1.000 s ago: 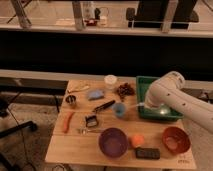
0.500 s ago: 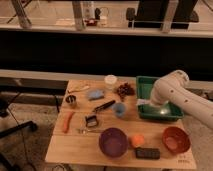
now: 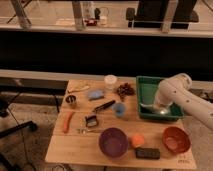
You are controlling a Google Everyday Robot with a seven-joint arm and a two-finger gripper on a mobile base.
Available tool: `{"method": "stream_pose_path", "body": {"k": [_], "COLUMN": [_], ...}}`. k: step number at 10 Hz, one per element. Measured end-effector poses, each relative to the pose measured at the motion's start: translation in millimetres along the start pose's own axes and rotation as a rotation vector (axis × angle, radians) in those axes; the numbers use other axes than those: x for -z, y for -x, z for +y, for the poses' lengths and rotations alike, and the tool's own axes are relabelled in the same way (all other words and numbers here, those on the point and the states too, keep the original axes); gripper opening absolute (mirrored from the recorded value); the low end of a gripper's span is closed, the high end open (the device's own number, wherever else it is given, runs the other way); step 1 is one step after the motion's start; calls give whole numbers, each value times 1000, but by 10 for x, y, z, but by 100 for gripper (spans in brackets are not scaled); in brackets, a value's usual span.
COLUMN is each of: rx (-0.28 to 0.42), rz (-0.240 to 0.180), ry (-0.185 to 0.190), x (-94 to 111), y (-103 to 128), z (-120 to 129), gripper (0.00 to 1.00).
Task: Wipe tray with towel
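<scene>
counter [image 3: 70, 150]: wooden, carrying everything we see.
arm [image 3: 182, 95]: white, extending in from the right.
tray [image 3: 147, 87]: green, on the counter's right side, toward the back.
purple bowl [image 3: 113, 141]: near the front edge, an orange ball [image 3: 137, 141] just beside it.
claw [image 3: 161, 111]: down in the tray's front part — we cannot tell whether it is apart or together.
towel [image 3: 149, 108]: a pale patch on the tray floor, just beside the claw.
</scene>
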Motion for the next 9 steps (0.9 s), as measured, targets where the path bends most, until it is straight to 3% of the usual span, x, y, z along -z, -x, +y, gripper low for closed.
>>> {"method": "stream_pose_path", "body": {"k": [4,9], "rx": [35,19], "rz": [-33,-19], "ry": [43,44], "x": [-340,-454], "y": [271,163], "z": [-117,-252], "gripper": [0,0]}}
